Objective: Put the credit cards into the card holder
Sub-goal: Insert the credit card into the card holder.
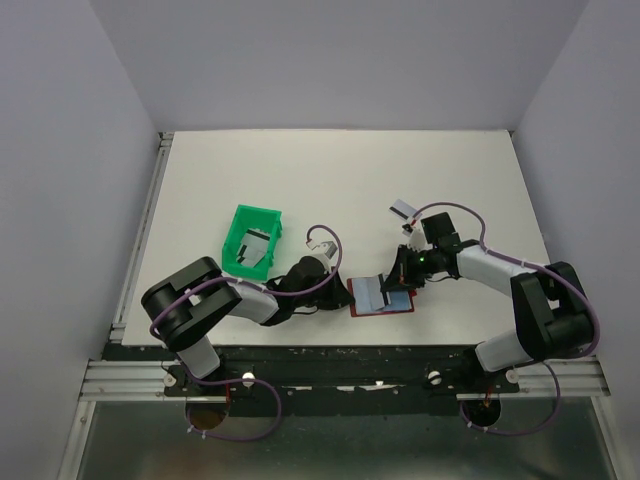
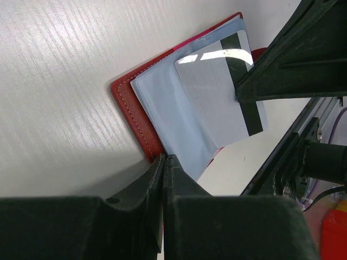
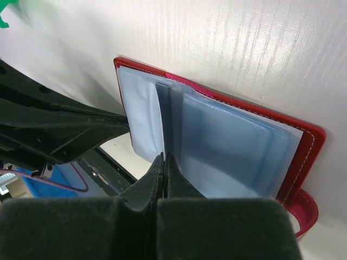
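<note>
A dark red card holder (image 1: pixel 383 297) lies open on the white table (image 1: pixel 330 180), its pale blue sleeves facing up. A silvery credit card (image 2: pixel 217 103) with a dark stripe slants over those sleeves. The right gripper (image 3: pixel 164 158), reaching in from the holder's right, has its jaws clenched on the card's striped end. The left gripper (image 2: pixel 164 160), reaching in from the holder's left, pinches the holder's edge. Well left of the holder, a green tray (image 1: pixel 238 222) holds more grey cards (image 1: pixel 256 245). A loose card (image 1: pixel 402 210) lies beyond the holder.
</note>
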{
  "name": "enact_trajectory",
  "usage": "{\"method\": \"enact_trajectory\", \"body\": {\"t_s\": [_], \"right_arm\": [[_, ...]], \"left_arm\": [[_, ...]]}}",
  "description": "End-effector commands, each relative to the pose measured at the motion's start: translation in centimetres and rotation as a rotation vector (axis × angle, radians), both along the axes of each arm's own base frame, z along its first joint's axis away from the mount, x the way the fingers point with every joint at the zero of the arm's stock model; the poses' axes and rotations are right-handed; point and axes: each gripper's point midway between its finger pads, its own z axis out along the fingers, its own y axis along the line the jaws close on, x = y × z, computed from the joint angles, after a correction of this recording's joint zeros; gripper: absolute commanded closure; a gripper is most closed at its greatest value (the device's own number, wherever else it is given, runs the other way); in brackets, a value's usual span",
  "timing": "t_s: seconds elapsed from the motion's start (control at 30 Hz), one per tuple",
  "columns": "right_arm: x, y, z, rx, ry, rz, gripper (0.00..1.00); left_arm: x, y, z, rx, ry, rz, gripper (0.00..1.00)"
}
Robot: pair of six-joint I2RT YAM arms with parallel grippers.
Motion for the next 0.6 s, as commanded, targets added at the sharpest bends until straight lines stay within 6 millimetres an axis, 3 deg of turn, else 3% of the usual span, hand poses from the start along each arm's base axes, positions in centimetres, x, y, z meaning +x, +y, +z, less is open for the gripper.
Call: {"method": "enact_trajectory", "body": {"t_s": [0.0, 0.33, 0.57], "right_arm": [[-1.1, -0.1, -0.9, 0.001, 0.058, -0.010, 0.99], [-1.1, -2.7, 0.1, -0.148, 0.003, -0.100, 0.99], [-1.5, -2.9, 0.2, -0.156, 0.005, -0.098, 0.99]], "left_arm": [[-0.1, -0.6, 0.1, -0.014, 0.010, -0.019, 0.86], [-0.1, -0.6, 0.0, -0.013, 0.014, -0.021, 0.86], [0.0, -0.6, -0.1, -0.013, 0.013, -0.022, 0.86]]}}
